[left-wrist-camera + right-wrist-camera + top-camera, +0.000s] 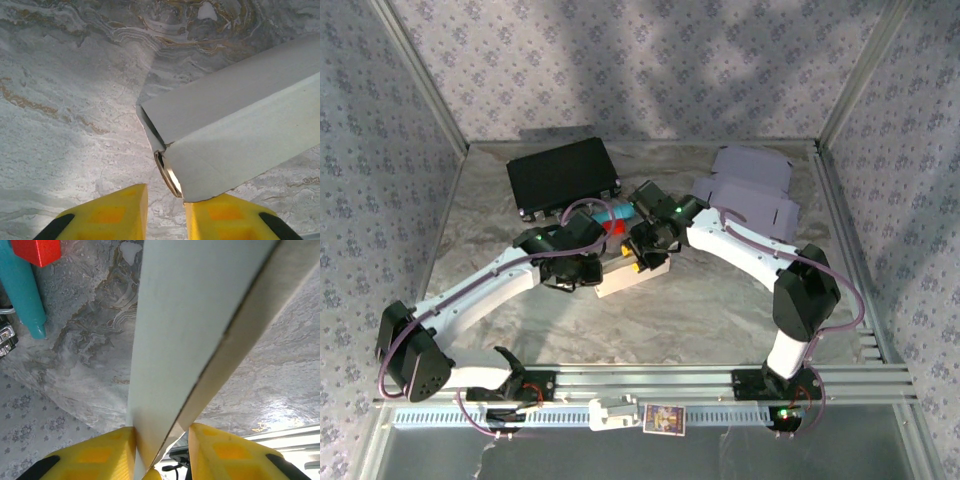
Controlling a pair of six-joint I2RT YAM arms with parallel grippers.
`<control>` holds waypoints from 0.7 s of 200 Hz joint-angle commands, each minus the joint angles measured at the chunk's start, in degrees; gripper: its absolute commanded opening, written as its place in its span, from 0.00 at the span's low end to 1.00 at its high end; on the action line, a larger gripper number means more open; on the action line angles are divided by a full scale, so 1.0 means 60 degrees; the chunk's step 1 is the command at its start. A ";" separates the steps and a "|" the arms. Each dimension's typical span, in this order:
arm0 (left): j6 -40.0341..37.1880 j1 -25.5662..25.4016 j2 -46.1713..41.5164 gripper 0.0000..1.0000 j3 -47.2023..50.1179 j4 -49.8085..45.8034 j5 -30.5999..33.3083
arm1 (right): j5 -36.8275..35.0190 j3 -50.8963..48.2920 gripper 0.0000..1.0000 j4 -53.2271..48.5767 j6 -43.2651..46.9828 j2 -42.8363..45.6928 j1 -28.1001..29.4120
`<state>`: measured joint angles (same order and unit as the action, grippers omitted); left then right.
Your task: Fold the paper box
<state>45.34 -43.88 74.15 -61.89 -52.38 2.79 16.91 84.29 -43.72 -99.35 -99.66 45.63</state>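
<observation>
White paper box [623, 283] mid-table under both wrists, right gripper [162, 435] part open around its edge, left gripper [166, 194] slightly parted at its corner, seemingly gripping nothing, black case [563, 173] and lavender cardboard [752, 185] behind, teal tube [22, 290] cut off.

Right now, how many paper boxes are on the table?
2: a white cardboard box at the centre, and a lavender paper box at the back right. More may lie hidden beneath that one.

Open table [720, 310] nearside of paper box [620, 283]
</observation>
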 commanded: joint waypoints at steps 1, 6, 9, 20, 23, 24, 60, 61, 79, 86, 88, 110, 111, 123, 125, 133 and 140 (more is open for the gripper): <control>0.0275 0.0057 -0.0279 0.28 -0.0158 -0.0429 -0.0278 | 0.0021 -0.0125 0.33 -0.0794 0.0093 -0.0412 0.0079; 0.0331 0.0060 -0.0312 0.29 -0.0159 -0.0391 -0.0310 | 0.0018 -0.0118 0.33 -0.0792 0.0105 -0.0412 0.0085; 0.0369 0.0062 -0.0337 0.29 -0.0159 -0.0366 -0.0326 | 0.0020 -0.0118 0.33 -0.0798 0.0108 -0.0412 0.0075; 0.0484 0.0051 -0.0477 0.31 -0.0184 -0.0286 -0.0336 | -0.0004 -0.0118 0.33 -0.0812 0.0108 -0.0412 0.0085; 0.0529 0.0050 -0.0522 0.31 -0.0180 -0.0272 -0.0351 | 0.0004 -0.0118 0.33 -0.0826 0.0119 -0.0412 0.0079; 0.0536 0.0056 -0.0537 0.32 -0.0184 -0.0268 -0.0357 | 0.0007 -0.0118 0.33 -0.0827 0.0114 -0.0419 0.0075; 0.1056 0.0396 -0.1121 0.36 -0.0218 -0.0132 -0.0672 | 0.0024 -0.0118 0.33 -0.0862 0.0079 -0.0439 0.0082; 0.1078 0.0412 -0.1144 0.37 -0.0218 -0.0125 -0.0671 | 0.0031 -0.0118 0.33 -0.0867 0.0079 -0.0440 0.0084; 0.1349 0.0860 -0.1371 0.39 -0.0072 0.0116 -0.0985 | 0.0039 -0.0132 0.33 -0.0857 0.0064 -0.0456 0.0082; 0.1452 0.1048 -0.1372 0.40 -0.0002 0.0219 -0.1189 | 0.0044 -0.0133 0.32 -0.0829 0.0064 -0.0456 0.0086; 0.1466 0.1096 -0.1361 0.40 0.0012 0.0256 -0.1246 | 0.0040 -0.0133 0.32 -0.0839 0.0057 -0.0460 0.0075; 0.1872 0.1331 -0.1196 0.40 0.0244 0.0746 -0.1719 | 0.0071 -0.0089 0.32 -0.0828 0.0056 -0.0491 0.0084; 0.1896 0.1341 -0.1181 0.40 0.0247 0.0783 -0.1736 | 0.0069 -0.0089 0.32 -0.0828 0.0060 -0.0495 0.0085; 0.2177 0.1359 -0.1103 0.40 0.0364 0.1102 -0.1870 | 0.0070 -0.0074 0.32 -0.0856 0.0064 -0.0507 0.0080; 0.2215 0.1353 -0.1089 0.40 0.0378 0.1147 -0.1881 | 0.0068 -0.0070 0.32 -0.0864 0.0064 -0.0502 0.0081; 0.2345 0.1351 -0.1042 0.40 0.0423 0.1211 -0.1922 | 0.0072 -0.0073 0.32 -0.0867 0.0064 -0.0501 0.0084; 0.2386 0.1356 -0.0983 0.40 0.0461 0.1203 -0.1958 | 0.0082 -0.0073 0.32 -0.0854 0.0057 -0.0507 0.0070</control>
<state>56.10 -35.99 67.24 -60.42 -47.90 -5.89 17.43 84.31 -44.07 -99.35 -99.81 45.63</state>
